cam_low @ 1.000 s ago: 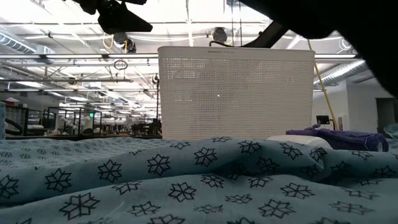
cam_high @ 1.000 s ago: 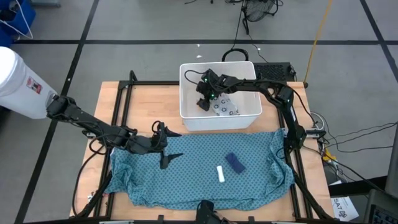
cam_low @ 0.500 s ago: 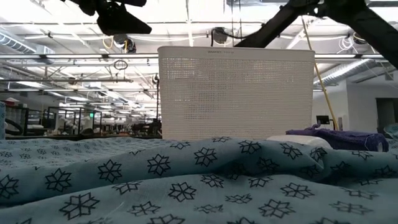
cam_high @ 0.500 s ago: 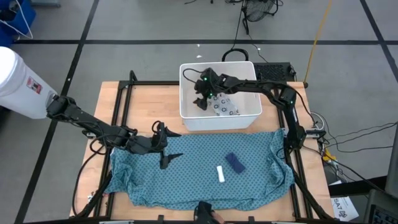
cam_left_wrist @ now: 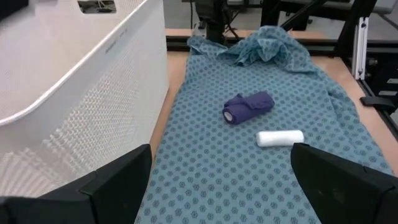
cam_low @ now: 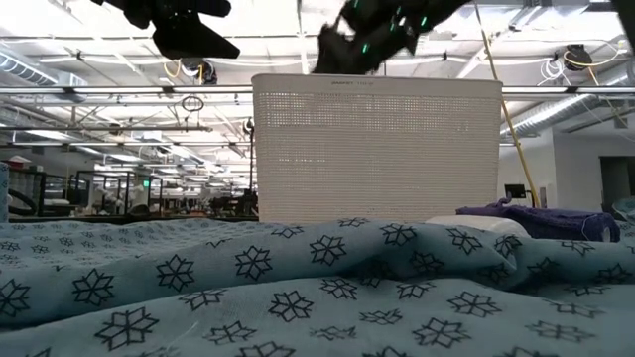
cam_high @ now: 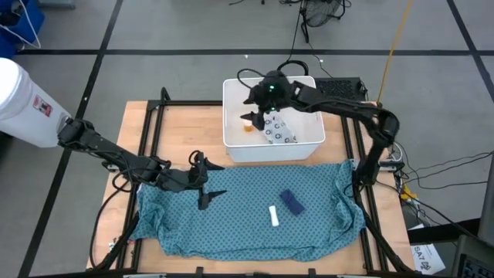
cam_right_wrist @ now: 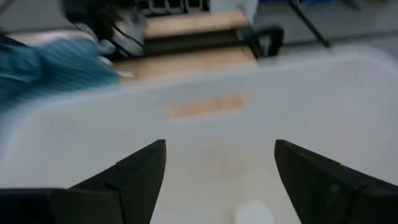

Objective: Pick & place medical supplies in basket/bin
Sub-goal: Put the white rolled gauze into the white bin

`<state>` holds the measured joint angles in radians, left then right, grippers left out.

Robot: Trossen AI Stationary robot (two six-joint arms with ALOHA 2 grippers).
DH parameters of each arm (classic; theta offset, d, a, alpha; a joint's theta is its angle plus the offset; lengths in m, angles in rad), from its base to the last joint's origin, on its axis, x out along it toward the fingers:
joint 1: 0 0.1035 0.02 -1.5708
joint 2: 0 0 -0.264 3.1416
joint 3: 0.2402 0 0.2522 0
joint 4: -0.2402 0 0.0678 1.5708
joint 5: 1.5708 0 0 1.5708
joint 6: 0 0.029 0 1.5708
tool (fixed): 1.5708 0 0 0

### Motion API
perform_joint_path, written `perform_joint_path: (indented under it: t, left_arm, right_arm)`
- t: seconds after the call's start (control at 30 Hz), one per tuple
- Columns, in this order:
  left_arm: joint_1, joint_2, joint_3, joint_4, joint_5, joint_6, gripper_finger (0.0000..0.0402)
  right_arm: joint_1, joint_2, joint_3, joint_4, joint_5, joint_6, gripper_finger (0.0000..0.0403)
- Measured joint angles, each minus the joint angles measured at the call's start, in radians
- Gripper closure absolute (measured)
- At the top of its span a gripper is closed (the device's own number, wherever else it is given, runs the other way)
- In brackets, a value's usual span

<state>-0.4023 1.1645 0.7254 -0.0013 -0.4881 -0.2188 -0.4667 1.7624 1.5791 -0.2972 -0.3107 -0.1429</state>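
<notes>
The right tool [cam_high: 253,116] hangs over the white tub [cam_high: 309,143] at the far side of the table [cam_high: 177,127], near the tub's far left corner. Its fingers [cam_right_wrist: 134,177] stand wide apart with nothing between them; the right wrist view looks down between them into the tub's pale interior, which is blurred. From the low view this tool [cam_low: 369,35] shows above the tub's perforated wall [cam_low: 377,149].

Inside the tub, in the high view, lie the flat white packet with dark ring prints [cam_high: 278,130] and, just beside it toward the left wall, the orange pill bottle [cam_high: 248,127], only partly visible under the tool.

The left tool [cam_high: 207,181] hovers over the left part of the teal patterned cloth [cam_high: 231,224], which covers the near half of the table. Its fingers [cam_left_wrist: 118,180] are spread wide and hold nothing.

Two supplies remain on the cloth, to the right of its middle: the dark blue oblong block [cam_high: 291,201] and the small white tube [cam_high: 273,215], just beside each other but apart. The left wrist view shows the same pair, the block [cam_left_wrist: 248,107] and the tube [cam_left_wrist: 280,138], with the tub's wall [cam_left_wrist: 81,93] close alongside.

A white cylindrical container with a red label [cam_high: 23,104] stands off the table's left edge.
</notes>
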Motion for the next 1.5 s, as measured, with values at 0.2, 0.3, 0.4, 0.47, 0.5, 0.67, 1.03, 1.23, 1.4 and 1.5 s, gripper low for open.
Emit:
perform_joint_path:
  t: [0.2, 0.3, 0.4, 0.47, 0.5, 0.67, 1.03, 1.23, 1.4, 1.5]
  left_arm:
    - [0.0, 0.0, 0.0, -0.004, 0.0, 0.002, 0.0016]
    - [0.0, 0.0, 0.0, -0.005, 0.0, 0.001, 0.0016]
    - [0.0, 0.0, 0.0, -0.004, 0.0, -0.001, 0.0016]
    - [0.0, 0.0, 0.0, -0.004, 0.0, -0.001, 0.0016]
    - [0.0, 0.0, 0.0, -0.004, 0.0, -0.003, 0.0016]
    - [0.0, 0.0, 0.0, -0.004, 0.0, -0.032, 0.0016]
    - [-0.008, 0.0, 0.0, -0.035, 0.0, -0.085, 0.0016]
    - [-0.025, 0.0, 0.0, -0.037, 0.0, -0.094, 0.0016]
    - [-0.025, 0.0, 0.0, -0.038, 0.0, -0.091, 0.0016]
    - [-0.025, 0.0, 0.0, -0.038, -0.001, -0.091, 0.0016]
  right_arm:
    - [0.126, -0.164, 0.0, -0.073, 0.046, 0.029, 0.0128]
    - [0.203, -0.229, -0.008, -0.135, 0.053, 0.049, 0.0133]
    - [0.284, -0.283, -0.051, -0.152, 0.054, 0.128, 0.0136]
    - [0.342, -0.31, -0.087, -0.149, 0.083, 0.183, 0.0136]
    - [0.37, -0.322, -0.11, -0.152, 0.104, 0.209, 0.0136]
    - [0.489, -0.354, -0.211, -0.178, 0.133, 0.434, 0.0136]
    - [0.684, -0.358, -0.441, -0.203, 0.218, 0.873, 0.0136]
    - [0.724, -0.357, -0.548, -0.165, 0.233, 1.044, 0.0136]
    - [0.742, -0.346, -0.615, -0.086, 0.232, 1.106, 0.0136]
    - [0.744, -0.32, -0.643, -0.022, 0.204, 1.119, 0.0136]
